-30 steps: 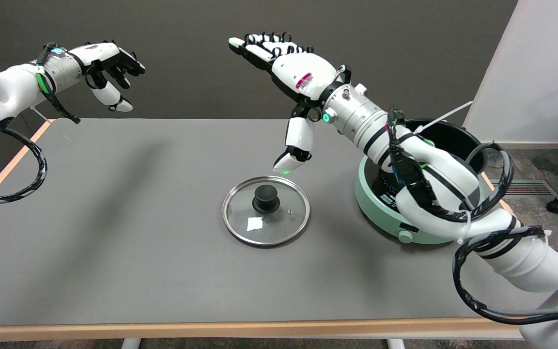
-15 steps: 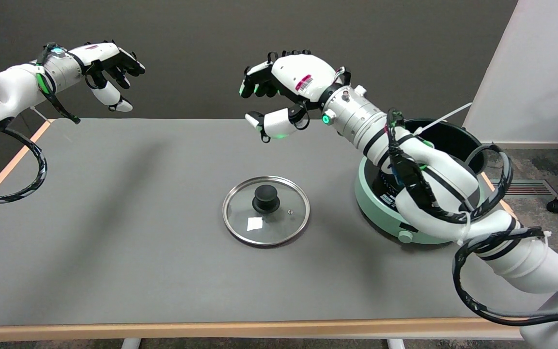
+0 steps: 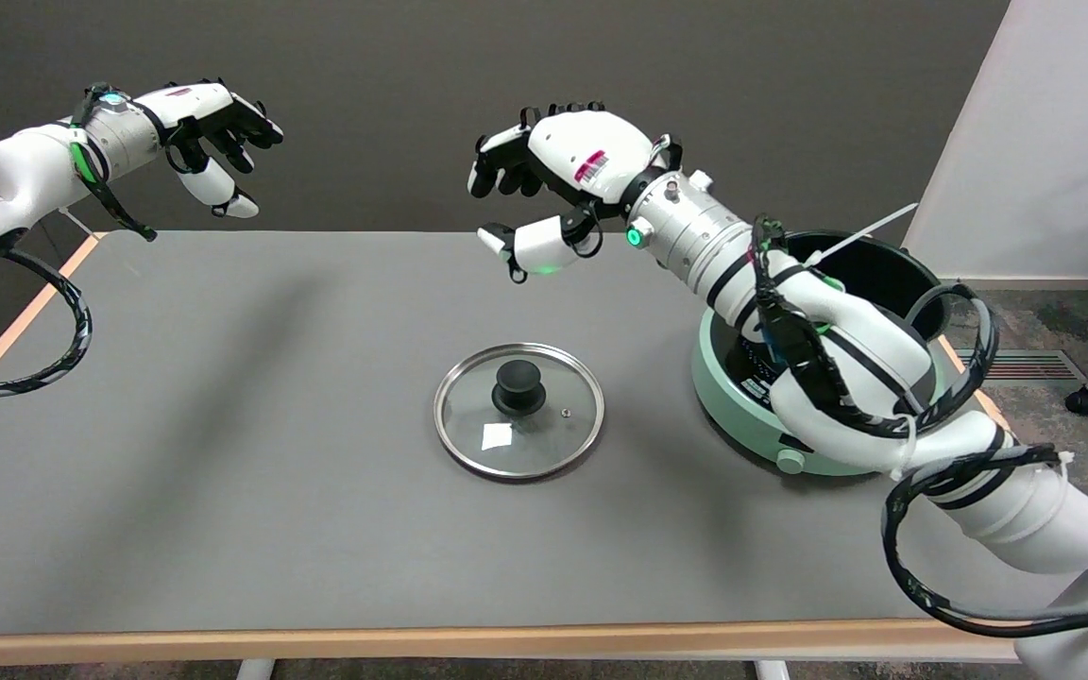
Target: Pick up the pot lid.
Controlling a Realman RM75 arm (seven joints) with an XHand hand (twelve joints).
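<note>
One lid (image 3: 518, 411), flat mid-table, knob (image 3: 518, 385) up; right hand (image 3: 558, 179) hovers well above toward the far edge, fingers curled on nothing: should open, descend, pinch knob squarely.

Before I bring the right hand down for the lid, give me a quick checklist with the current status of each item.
1. Pot lid flat on the table, knob up: ok.
2. Knob unobstructed from above: ok.
3. Right hand holds nothing: ok.
4. Fingers spread enough to take the knob: not ok; they are curled in, so open them first.
5. Hand lined up over the knob: cannot tell; it hangs in the air, appearing beyond the lid, and one view gives no depth.
6. Green cooker apart from the lid, out of the descent path: ok.
</note>
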